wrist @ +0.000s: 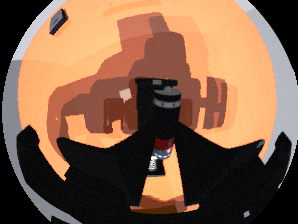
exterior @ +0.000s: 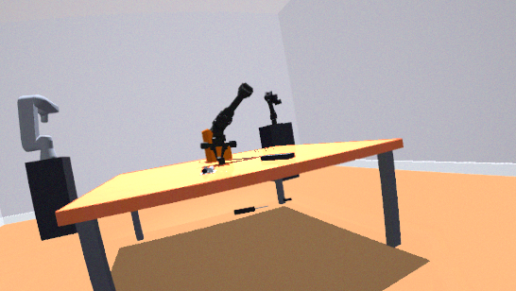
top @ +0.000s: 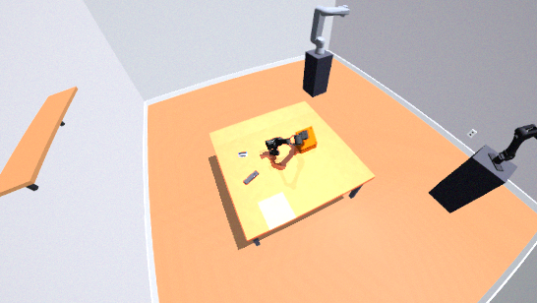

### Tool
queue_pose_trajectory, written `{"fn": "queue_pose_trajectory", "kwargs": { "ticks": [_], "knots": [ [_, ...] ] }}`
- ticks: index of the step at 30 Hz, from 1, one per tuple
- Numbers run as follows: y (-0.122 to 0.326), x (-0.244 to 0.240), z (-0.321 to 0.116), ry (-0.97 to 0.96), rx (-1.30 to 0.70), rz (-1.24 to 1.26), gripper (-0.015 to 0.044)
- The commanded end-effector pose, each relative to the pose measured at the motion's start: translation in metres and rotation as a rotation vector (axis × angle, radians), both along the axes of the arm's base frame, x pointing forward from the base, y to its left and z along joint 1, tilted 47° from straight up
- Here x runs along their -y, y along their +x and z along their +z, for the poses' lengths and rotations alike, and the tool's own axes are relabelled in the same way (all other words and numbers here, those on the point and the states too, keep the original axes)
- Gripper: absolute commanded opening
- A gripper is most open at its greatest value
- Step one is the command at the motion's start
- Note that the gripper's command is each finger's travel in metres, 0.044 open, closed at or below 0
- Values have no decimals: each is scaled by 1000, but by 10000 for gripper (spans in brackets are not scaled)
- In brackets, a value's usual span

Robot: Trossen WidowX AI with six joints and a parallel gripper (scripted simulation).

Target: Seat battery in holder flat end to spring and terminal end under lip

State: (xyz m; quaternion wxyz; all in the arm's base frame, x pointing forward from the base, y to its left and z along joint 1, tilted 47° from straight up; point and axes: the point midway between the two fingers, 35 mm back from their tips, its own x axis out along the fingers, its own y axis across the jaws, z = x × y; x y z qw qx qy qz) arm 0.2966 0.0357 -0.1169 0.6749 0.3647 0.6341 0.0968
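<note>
- The room has pale grey walls and an orange floor, with a square yellow worktop [top: 325, 167] on grey legs standing in the middle of it.
- Two dark pedestals with camera arms stand on the floor off the worktop's far and right sides, and an orange shelf [top: 34, 140] hangs on the left wall.
- The arm rises from an orange base block [top: 307, 138] near the worktop's far edge and bends down toward the middle of the surface.
- The claw [wrist: 161, 137] points down close over the worktop, its two dark fingers standing narrow and gripping the battery [wrist: 164, 119] between them.
- In the wrist view the battery is a dark cylinder with a red band and a pale end, held lying lengthwise between the fingers, above the dark holder with its spring.
- A small pale-and-blue piece [top: 242, 154] lies toward the worktop's left edge, well apart from the claw.
- A dark flat bar [top: 251, 177] lies nearer the front-left corner.
- A white sheet [top: 276, 209] lies flat against the worktop's front edge.
- A thin dark tool [exterior: 250, 209] lies on the floor under the worktop.
</note>
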Motion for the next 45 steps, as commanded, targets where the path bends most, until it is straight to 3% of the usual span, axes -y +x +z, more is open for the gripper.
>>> {"fn": "queue_pose_trajectory", "kwargs": {
  "ticks": [1,45],
  "knots": [
    [-5,-3,-5,7,-33,19,60],
    [0,-5,-3,60,-195,121,60]
  ]
}}
